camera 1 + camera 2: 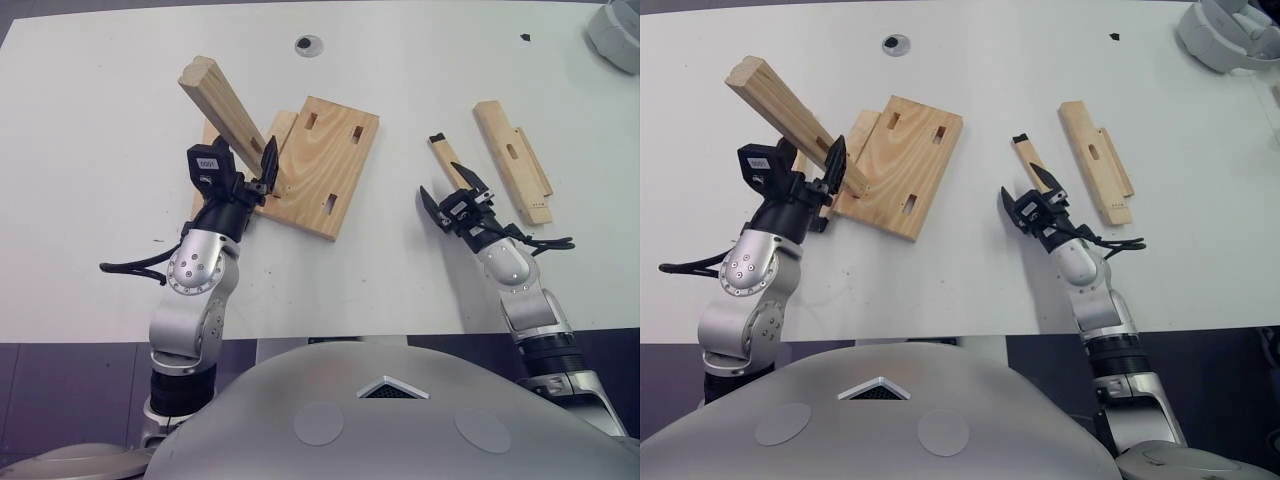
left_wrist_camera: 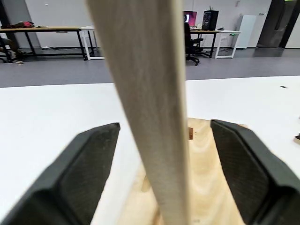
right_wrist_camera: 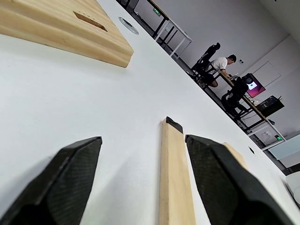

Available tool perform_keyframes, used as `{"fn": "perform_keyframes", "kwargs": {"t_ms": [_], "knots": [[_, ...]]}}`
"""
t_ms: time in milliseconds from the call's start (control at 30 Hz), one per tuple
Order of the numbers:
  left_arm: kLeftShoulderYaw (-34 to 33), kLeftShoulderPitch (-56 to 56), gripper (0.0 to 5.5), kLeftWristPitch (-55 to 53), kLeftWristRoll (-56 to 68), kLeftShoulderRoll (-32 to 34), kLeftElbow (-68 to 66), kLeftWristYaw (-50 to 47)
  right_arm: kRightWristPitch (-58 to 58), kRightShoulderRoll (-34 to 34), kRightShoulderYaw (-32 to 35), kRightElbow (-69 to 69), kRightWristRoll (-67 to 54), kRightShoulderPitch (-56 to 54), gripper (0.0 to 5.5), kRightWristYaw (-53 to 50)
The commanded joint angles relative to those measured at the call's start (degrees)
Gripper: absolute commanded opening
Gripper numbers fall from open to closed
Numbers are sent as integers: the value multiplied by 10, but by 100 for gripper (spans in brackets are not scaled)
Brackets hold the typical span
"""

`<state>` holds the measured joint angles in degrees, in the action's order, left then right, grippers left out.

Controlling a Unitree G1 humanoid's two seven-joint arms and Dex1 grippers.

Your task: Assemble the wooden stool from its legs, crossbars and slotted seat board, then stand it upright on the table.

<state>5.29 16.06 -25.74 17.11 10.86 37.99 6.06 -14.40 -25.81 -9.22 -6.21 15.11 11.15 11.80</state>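
Left hand: open, its two dark fingers spread wide on either side of a wooden leg, with a gap showing on each side in the wrist view.
Leg: passes between the left hand's fingers, tilted. Its lower end is down at the seat board just in front of the hand, and its upper end is raised off the counter, leaning away from the other arm.
Seat board: lies flat on the white counter right beyond the left hand, slots facing up, on the side towards the right hand.
Second wooden piece: pokes out from under the board's left edge.
Right hand: open and low over the counter, fingers apart around the near end of a crossbar.
Crossbar: a narrow strip lying flat, pointing straight away from the right hand, dark tip at its far end.
Slotted piece: lies flat near the right hand, on its outer side, apart from the crossbar.
Round grey disc with a black spot: on the counter, well beyond the left hand.
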Motion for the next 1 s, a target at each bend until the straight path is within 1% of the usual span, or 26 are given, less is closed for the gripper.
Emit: {"fn": "perform_keyframes", "kwargs": {"t_ms": [33, 133, 200, 267, 400, 533, 600, 733, 800, 1000], "knots": [[-50, -46, 425, 10, 67, 94, -43, 152, 33, 8, -7, -22, 7, 21, 333, 6], [-105, -82, 468, 22, 96, 165, -112, 249, 33, 10, -5, -24, 7, 19, 333, 3], [-120, -85, 492, 33, 98, 211, -151, 312, 32, 11, -4, -27, 7, 17, 333, 2], [-129, -80, 527, 38, 102, 244, -181, 363, 31, 12, -4, -30, 8, 15, 333, 0], [-139, -79, 532, 62, 92, 294, -234, 440, 29, 13, -3, -38, 9, 9, 333, -3], [-132, -121, 532, 124, 31, 297, -297, 425, 26, 13, -1, -49, 9, -1, 333, -5], [-108, -132, 532, 160, -12, 287, -315, 407, 25, 14, 0, -54, 9, -5, 333, -7], [-56, -132, 532, 192, -69, 253, -311, 373, 28, 10, 2, -63, 12, -14, 333, -8], [-38, -133, 532, 211, -104, 248, -316, 354, 28, 9, 2, -68, 11, -20, 333, -6], [-33, -147, 532, 223, -130, 240, -335, 330, 26, 7, 3, -70, 10, -21, 333, -5]]}}
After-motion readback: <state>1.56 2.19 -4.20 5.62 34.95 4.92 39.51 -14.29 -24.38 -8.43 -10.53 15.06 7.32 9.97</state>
